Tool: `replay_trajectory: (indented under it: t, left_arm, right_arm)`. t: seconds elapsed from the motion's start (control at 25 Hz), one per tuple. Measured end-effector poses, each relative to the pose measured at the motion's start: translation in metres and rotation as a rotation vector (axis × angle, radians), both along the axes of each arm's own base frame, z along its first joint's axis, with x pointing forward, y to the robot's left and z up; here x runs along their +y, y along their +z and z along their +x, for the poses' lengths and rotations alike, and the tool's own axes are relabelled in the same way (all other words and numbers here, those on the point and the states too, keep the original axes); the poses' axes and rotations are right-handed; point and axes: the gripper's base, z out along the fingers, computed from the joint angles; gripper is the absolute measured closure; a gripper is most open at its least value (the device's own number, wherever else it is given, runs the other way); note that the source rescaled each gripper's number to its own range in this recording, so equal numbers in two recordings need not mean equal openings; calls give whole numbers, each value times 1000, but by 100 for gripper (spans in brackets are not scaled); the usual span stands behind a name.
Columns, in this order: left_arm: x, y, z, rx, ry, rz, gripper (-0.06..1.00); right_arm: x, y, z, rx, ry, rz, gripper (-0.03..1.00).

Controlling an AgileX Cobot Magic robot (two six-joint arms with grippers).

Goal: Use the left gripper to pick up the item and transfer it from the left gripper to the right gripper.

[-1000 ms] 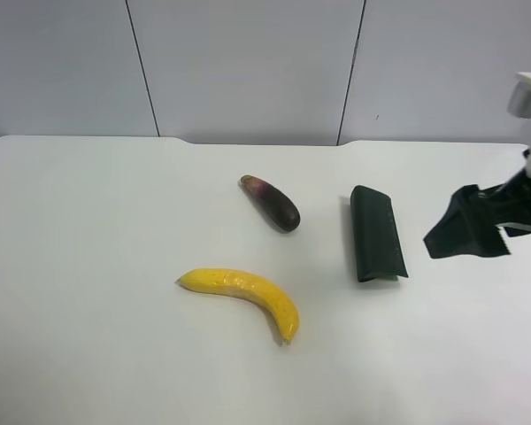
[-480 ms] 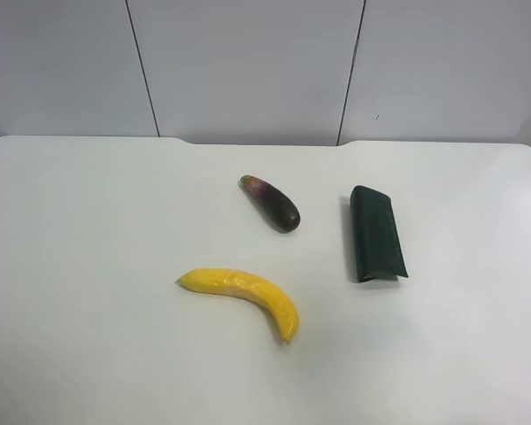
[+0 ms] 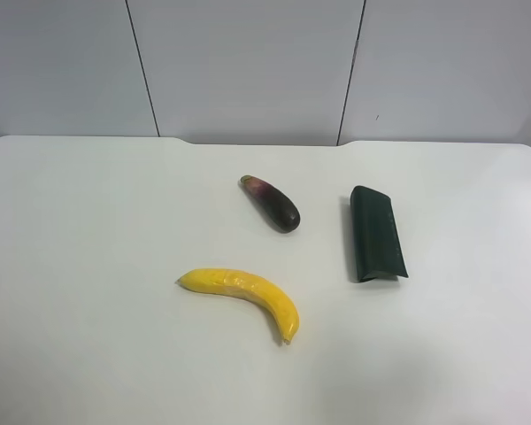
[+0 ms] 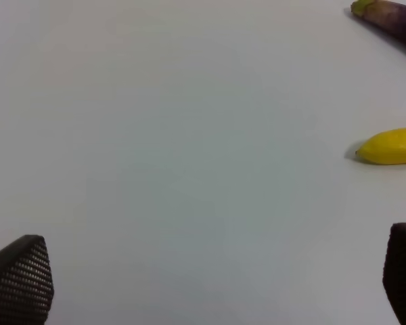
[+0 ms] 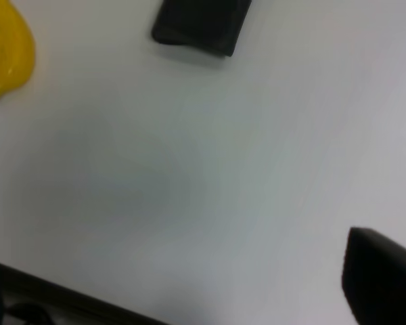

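item flat on table (untouched) | left tool spread | right tool spread

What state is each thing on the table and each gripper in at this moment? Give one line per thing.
item: lying flat on the table, untouched.
banana: lying on its side, free.
eggplant: lying on its side, free.
left gripper: open, empty, above bare table.
right gripper: open, empty, away from the item.

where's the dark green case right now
In the exterior high view the dark green flat oblong case lies on the white table, right of centre, beside the dark purple eggplant, apart from it.
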Motion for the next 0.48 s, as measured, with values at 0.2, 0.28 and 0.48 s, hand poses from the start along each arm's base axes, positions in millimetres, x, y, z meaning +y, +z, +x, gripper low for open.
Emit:
replay_trajectory:
  t: [0.2,0.28,0.48]
  left_arm:
    - [0,0,0,0,0,0,-6]
    - [0,0,0,0,0,0,-6]
    - [0,0,0,0,0,0,-6]
  right_arm:
    - [-5,0,-16,-121,-5,29,-3]
    - [-8,0,-27,-204,-8,50,-3]
    - [-10,-1,-31,-226,-32,63,-3]
